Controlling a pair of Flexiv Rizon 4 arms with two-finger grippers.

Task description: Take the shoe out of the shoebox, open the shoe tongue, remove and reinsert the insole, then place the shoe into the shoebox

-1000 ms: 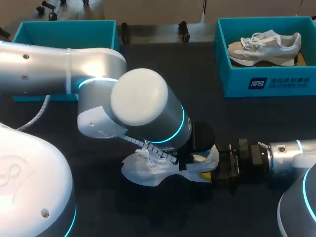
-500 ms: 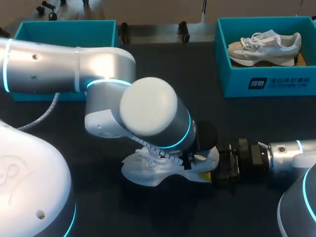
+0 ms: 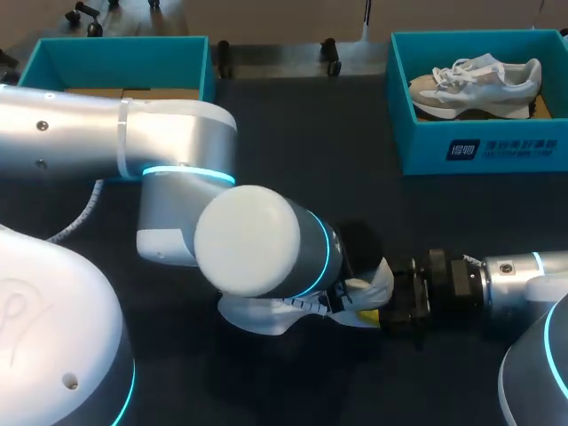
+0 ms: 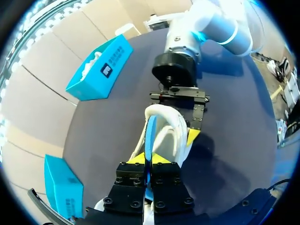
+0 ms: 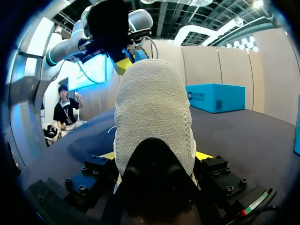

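Close to you, the white and grey sports shoe [image 3: 253,317] sits on the dark surface [image 3: 293,151], so taking it out of the box is done. Your right arm [image 3: 497,280] has its jaws squeezed on the heel, one on each side. Your left arm [image 3: 248,240] hangs over the shoe. Its jaws are pinched tight on the thin blue insole [image 4: 149,136], which stands on its edge, partly inside the shoe. It looks like you are in the middle of the insole step, but nothing shows if it is coming out or going back in. After that the shoe must go back in a box. Far off on the left is an open teal cardboard box [image 3: 120,62]. Far on the right, another teal box [image 3: 479,146] holds a second pale shoe [image 3: 475,84]. Since a second ago your left arm has swung lower and nearer, hiding the laces. The right arm and the shoe have stayed put.
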